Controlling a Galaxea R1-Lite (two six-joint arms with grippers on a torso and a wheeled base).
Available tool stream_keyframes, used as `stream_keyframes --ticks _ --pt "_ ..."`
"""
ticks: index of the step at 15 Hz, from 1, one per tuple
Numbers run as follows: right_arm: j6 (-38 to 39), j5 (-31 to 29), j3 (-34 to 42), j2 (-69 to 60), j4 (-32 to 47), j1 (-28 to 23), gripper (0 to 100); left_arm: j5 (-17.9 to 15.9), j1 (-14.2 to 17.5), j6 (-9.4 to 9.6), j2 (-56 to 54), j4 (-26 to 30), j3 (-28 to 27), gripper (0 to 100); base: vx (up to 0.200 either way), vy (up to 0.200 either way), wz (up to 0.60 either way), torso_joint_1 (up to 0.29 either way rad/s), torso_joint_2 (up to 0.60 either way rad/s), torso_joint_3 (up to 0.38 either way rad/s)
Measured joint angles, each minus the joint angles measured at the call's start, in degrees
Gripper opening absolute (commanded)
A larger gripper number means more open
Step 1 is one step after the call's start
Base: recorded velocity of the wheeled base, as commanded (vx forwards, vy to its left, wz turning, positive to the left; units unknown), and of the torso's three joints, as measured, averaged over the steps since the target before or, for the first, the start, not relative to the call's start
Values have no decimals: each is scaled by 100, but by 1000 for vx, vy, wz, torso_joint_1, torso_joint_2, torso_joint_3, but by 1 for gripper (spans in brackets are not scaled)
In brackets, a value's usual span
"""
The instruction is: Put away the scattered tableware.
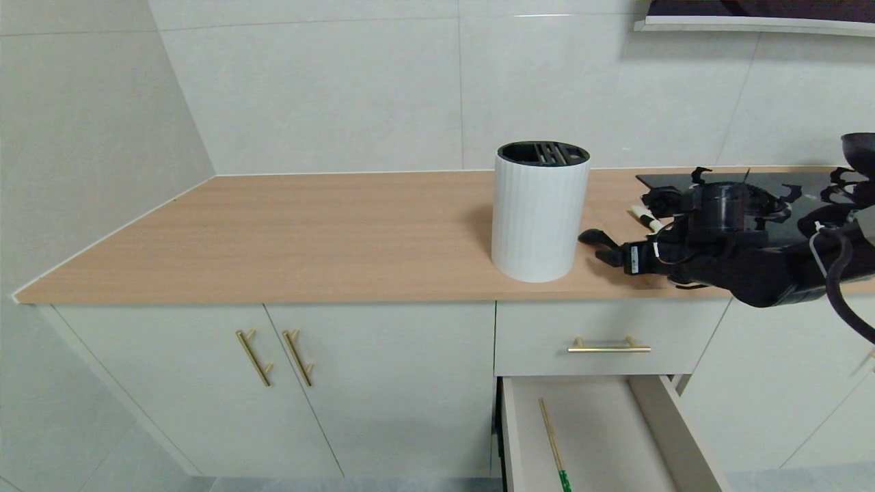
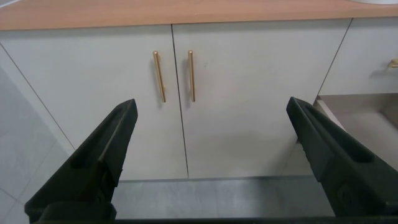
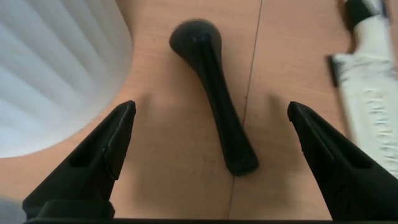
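left gripper [image 2: 211, 104]: fingers spread wide, holding nothing; hangs low in front of the cabinet doors [image 2: 249, 106].
drawer [image 1: 656, 424]: 1 pulled open under the desk, near end cut off by the frame edge.
chopstick [image 1: 552, 444]: 1, green tip, lying lengthwise in the open drawer; tip runs out of frame.
gold handles: 2 on the doors [image 2: 160, 76], 1 on the shut upper drawer front [image 1: 608, 348].
desk [image 1: 307, 239]: wood top, carries everything below.
holder [image 1: 540, 219]: 1 white ribbed cylinder with a slotted black insert, upright near the front edge. I can't see what is in the slots.
black spoon [image 3: 214, 99]: 1, flat on the desk just beside the holder, rounded head toward it.
right gripper [image 3: 211, 109]: fingers spread, one either side of the spoon handle, above it; can't tell if they touch the desk.
knife-like utensil [image 3: 367, 93]: 1, white and black, on the desk beside the spoon, apart from it; cut off in my wrist view, partly behind my arm from the head.
cooktop [image 1: 772, 181]: 1 black, far right, mostly hidden by my right arm.
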Motion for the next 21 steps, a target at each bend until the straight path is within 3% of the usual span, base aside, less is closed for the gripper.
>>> stream_keyframes --ticks 10,11,21 --pt "11 -7 -96 262 -95 -48 100 0 0 0 0 0 0 100 0 0 0 0 0 0" --pt "13 -7 -96 266 -96 -48 0 0 0 0 0 0 0 100 0 0 0 0 0 0" --pt "28 -33 -160 293 -66 -50 0 0 0 0 0 0 0 100 0 0 0 0 0 0"
